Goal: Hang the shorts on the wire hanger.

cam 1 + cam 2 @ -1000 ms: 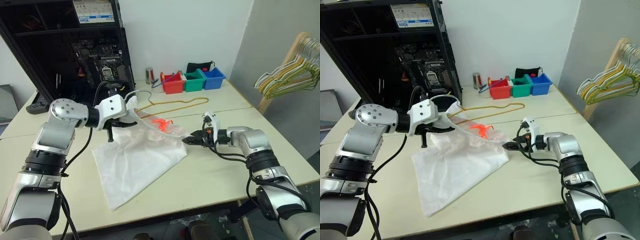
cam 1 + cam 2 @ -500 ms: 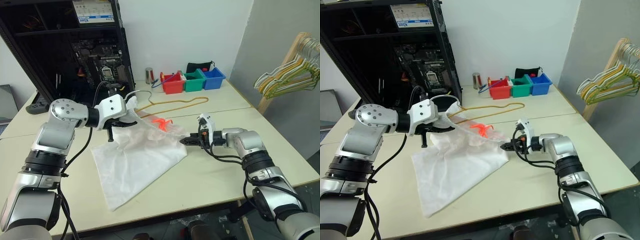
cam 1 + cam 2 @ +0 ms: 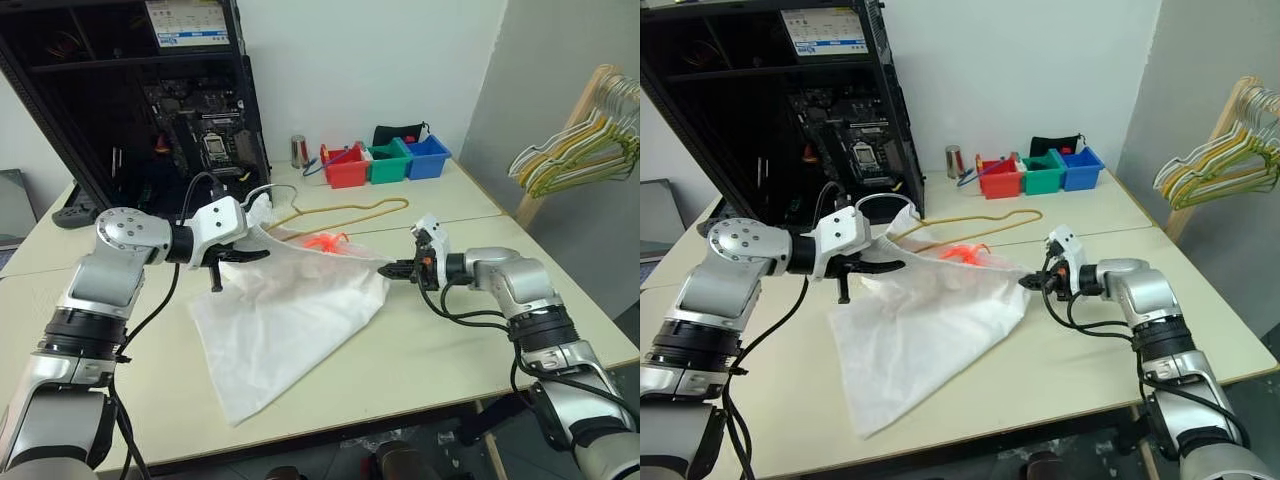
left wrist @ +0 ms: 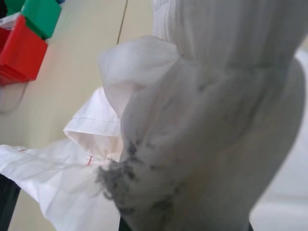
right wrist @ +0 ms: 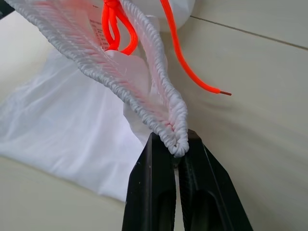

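While both end effectors clamp one shorts point(image 3: 290, 310) waistband, one wire hanger point(image 3: 345, 212) is partly inside it.

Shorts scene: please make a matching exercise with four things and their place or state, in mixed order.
Things:
1. shorts
2. wire hanger
3. right gripper
4. red bin

Place or state:
A. held up off the table, partly inside the waistband
B. shut on the waistband edge
C. stands beside the green bin
D. held up at both waistband ends

Pairs: 1-D, 2-A, 3-B, 4-C
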Available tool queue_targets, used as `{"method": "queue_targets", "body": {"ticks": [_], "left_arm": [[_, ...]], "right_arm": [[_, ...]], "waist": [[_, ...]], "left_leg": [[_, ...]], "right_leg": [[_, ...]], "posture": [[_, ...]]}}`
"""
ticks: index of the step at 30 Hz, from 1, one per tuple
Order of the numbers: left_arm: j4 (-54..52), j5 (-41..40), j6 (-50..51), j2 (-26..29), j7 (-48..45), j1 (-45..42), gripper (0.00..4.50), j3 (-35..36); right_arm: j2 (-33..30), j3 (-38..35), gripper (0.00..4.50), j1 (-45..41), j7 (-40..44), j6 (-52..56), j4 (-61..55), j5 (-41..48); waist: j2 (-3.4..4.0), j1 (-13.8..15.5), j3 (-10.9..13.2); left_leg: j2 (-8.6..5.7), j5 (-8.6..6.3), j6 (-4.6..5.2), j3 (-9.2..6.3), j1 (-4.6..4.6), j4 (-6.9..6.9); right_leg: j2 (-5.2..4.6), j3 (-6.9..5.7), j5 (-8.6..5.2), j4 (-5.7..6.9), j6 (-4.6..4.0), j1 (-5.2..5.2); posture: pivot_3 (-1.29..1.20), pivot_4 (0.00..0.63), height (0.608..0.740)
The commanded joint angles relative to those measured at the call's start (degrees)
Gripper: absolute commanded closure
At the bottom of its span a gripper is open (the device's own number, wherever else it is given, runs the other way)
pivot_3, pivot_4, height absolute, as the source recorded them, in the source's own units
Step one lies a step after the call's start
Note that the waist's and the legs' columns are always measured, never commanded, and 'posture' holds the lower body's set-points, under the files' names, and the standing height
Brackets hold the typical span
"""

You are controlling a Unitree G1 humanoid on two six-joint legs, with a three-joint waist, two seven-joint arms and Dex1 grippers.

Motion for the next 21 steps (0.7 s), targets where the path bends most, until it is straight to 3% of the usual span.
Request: {"method": "queue_targets", "body": {"ticks": [1, 21], "left_arm": [[-2.8, -2.4, 2.2, 2.8, -2.5, 0.5, 4.5, 2.1], [4.5, 3.9, -7.1, 6.9, -9.1, 0.8, 4.5, -3.4]], "right_arm": [[-3.1, 0.8, 4.49, 0.5, 1.2, -1.8, -5.5, -0.5], [-7.4, 2.3, 4.49, -0.1, 1.3, -1.1, -11.3, -0.2]], "waist": [[0.0, 0.0, 0.0], [0.0, 0.0, 0.0]], "left_leg": [[0.0, 0.0, 0.0, -0.01, 0.0, -0.01], [-0.01, 0.0, 0.0, 0.06, 0.0, 0.0]], "right_leg": [[0.0, -0.01, 0.0, -0.01, 0.0, 0.0], [0.04, -0.02, -0.01, -0.05, 0.01, 0.01]], "posture": [[-0.05, 0.0, 0.74], [-0.09, 0.0, 0.74]]}}
